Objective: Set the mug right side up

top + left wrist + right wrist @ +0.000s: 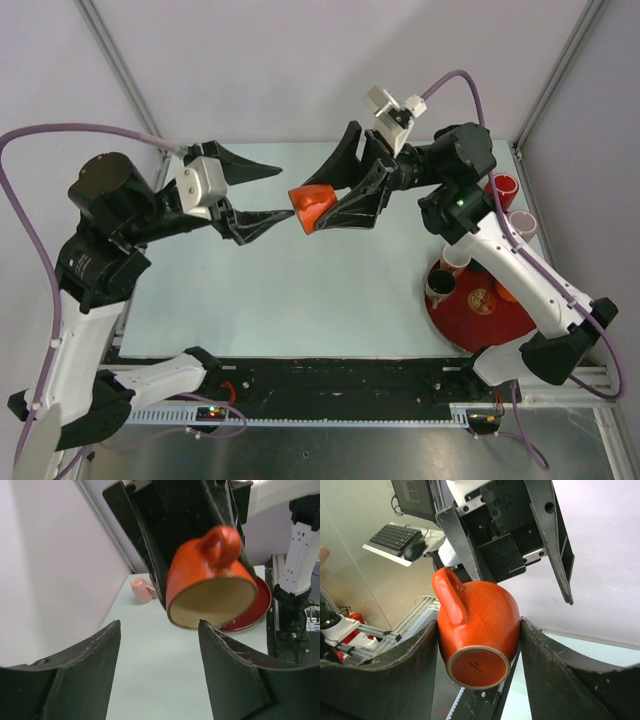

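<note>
Pale green table (pixel 300 300), grey walls (pixel 300 70), tray (pixel 505 328) at its right near corner, right gripper (pixel 477 625) pinching mug (pixel 311 207) aloft, left gripper (pixel 286 190) spread.

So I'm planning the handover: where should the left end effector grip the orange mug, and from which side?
Grip the orange mug by its body near the rim, coming at its open mouth, which faces the left end effector. The right end effector clamps the base end, and the handle points up, clear of the sides.

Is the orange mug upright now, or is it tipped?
Tipped sideways: the right claw holds the orange mug mid-air, its mouth facing the left claw.
</note>
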Robot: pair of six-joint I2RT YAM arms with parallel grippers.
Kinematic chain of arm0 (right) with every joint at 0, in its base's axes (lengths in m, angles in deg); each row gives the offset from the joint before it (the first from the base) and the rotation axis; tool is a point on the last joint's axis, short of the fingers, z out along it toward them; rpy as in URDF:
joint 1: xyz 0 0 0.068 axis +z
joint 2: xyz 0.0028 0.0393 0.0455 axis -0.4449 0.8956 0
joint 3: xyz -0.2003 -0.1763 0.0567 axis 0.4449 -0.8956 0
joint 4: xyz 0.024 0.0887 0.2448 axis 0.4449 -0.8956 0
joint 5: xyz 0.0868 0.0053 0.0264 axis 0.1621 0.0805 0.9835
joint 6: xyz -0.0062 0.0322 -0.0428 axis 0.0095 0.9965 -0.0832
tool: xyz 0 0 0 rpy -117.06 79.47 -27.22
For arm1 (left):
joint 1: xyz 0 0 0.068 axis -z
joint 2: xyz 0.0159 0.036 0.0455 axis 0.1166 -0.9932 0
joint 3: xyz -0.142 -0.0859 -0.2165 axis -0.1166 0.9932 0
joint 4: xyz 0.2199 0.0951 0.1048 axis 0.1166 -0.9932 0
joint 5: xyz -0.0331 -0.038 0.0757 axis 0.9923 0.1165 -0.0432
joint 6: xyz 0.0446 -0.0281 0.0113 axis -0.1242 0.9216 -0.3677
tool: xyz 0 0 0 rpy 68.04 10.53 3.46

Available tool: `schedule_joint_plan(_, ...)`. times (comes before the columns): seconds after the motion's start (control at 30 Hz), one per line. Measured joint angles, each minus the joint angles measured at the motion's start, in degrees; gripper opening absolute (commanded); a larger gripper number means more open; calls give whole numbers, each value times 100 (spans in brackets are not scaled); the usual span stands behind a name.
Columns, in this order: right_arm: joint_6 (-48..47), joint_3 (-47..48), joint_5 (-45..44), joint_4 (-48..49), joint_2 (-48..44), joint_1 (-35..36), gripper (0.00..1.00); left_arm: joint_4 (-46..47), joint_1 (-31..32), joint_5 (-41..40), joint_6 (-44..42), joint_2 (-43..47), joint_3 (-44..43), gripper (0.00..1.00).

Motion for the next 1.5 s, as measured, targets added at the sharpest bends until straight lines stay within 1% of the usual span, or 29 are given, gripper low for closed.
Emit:
schedule_joint_plan(0.1, -46, 42, -7, -92, 131, 42, 0, 87, 13, -57, 188, -133, -164, 62)
schedule_joint_plan(0.17, -55, 81, -9, -162, 243, 79, 0, 170, 20, -109, 267, -210, -195, 57)
schedule_joint_plan(0.23, -66, 138, -13, -205, 343, 98, 0, 190, 35, -179, 328, -264, -195, 48)
schedule_joint_plan(0.3, -92, 240, -24, -269, 439, 96, 0, 195, 85, -313, 332, -293, -186, 31)
schedule_joint_plan(0.33, -111, 293, -33, -304, 476, 96, 0, 197, 107, -365, 326, -291, -170, 16)
schedule_joint_plan(0.37, -153, 367, -55, -365, 516, 94, 0, 201, 140, -442, 291, -289, -144, 8)
schedule_joint_plan(0.43, -236, 551, -107, -573, 599, 76, 17, 254, 175, -603, 184, -258, -76, 2)
schedule_joint_plan(0.47, -262, 608, -151, -675, 629, 57, 33, 286, 173, -673, 179, -247, -50, 1)
schedule_joint_plan(0.5, -280, 632, -151, -765, 643, 31, 46, 297, 177, -728, 188, -232, -2, 1)
schedule_joint_plan(0.57, -306, 632, -173, -949, 643, -59, 75, 317, 195, -907, 321, -210, 85, 0)
schedule_joint_plan(0.6, -315, 629, -225, -1043, 640, -103, 87, 352, 216, -1104, 470, -208, 136, 0)
schedule_joint_plan(0.63, -317, 616, -337, -1156, 632, -157, 93, 387, 240, -1386, 636, -210, 186, 0)
schedule_joint_plan(0.7, -494, 560, -1075, -1591, 553, -354, 98, 358, 240, -2361, 1099, -216, 313, 0)
schedule_joint_plan(0.73, -579, 544, -1432, -1799, 522, -439, 99, 313, 227, -2863, 1327, -229, 367, 0)
schedule_joint_plan(0.77, -754, 544, -2039, -2162, 479, -509, 99, 267, 214, -3250, 1504, -238, 407, 0)
schedule_joint_plan(0.83, -1036, 588, -2981, -2747, 446, -535, 99, 140, 195, -4120, 1945, -260, 509, 0)
schedule_joint_plan(0.9, -1375, 745, -4103, -3464, 452, -306, 99, -55, 192, -4857, 2365, -286, 595, 0)
schedule_joint_plan(0.93, -1499, 813, -4518, -3709, 463, -157, 99, -160, 190, -5147, 2562, -310, 619, 0)
schedule_joint_plan(0.97, -1676, 922, -5156, -4011, 479, 118, 99, -271, 190, -5386, 2741, -339, 625, 0)
schedule_joint_plan(1.03, -1963, 1064, -6183, -4336, 516, 662, 96, -428, 186, -5685, 3038, -398, 634, 0)
schedule_joint_plan(1.1, -2253, 1222, -7224, -4579, 588, 1268, 90, -564, 186, -5860, 3270, -455, 660, 0)
schedule_joint_plan(1.2, -2723, 1493, -8533, -4682, 822, 2037, 85, -706, 186, -6004, 3488, -540, 693, 0)
schedule_joint_plan(1.27, -3005, 1526, -9134, -4671, 929, 2343, 83, -765, 186, -6030, 3560, -588, 697, 0)
schedule_joint_plan(1.37, -3370, 1532, -9729, -4649, 1073, 2553, 77, -817, 186, -6039, 3646, -623, 697, 0)
schedule_joint_plan(1.4, -3467, 1532, -9860, -4645, 1121, 2579, 76, -828, 186, -6039, 3657, -623, 697, 0)
schedule_joint_plan(1.5, -3681, 1532, -10122, -4642, 1272, 2559, 66, -833, 186, -6037, 3657, -623, 697, 0)
